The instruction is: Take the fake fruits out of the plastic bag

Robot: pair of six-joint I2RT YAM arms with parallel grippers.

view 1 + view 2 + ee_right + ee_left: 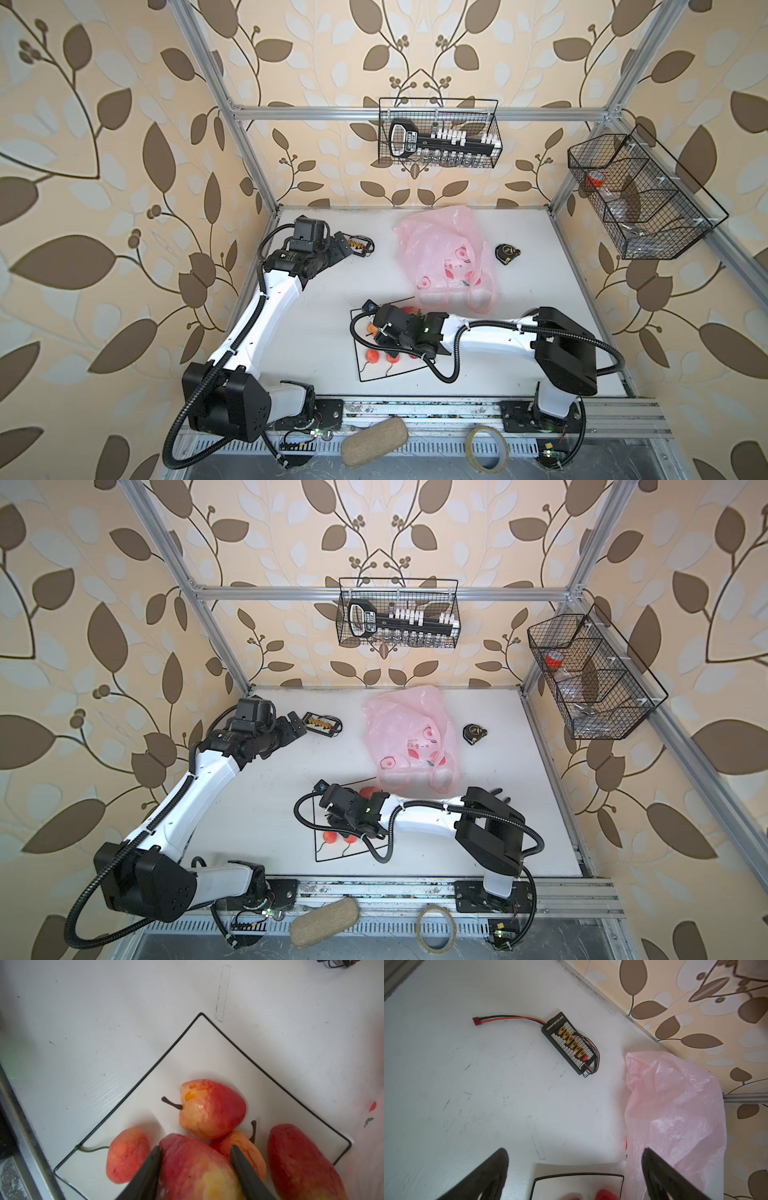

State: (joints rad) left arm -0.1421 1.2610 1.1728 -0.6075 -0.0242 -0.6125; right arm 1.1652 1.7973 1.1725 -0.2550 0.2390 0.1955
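Pink plastic bag [446, 257] slumps far centre, flimsy; remaining contents I cannot tell. White mat [207, 1053] just nearer carries the fake fruits [212, 1109]. My right gripper [195, 1149] is clamped across one red-yellow fruit [193, 1172]: light, glossy, likely slippery; grip mid-body. My left gripper [575, 1151] gapes empty, far left.

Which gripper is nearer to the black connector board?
Left. The left gripper is open just beside the board; the right gripper grips a fake fruit over the mat, far away.
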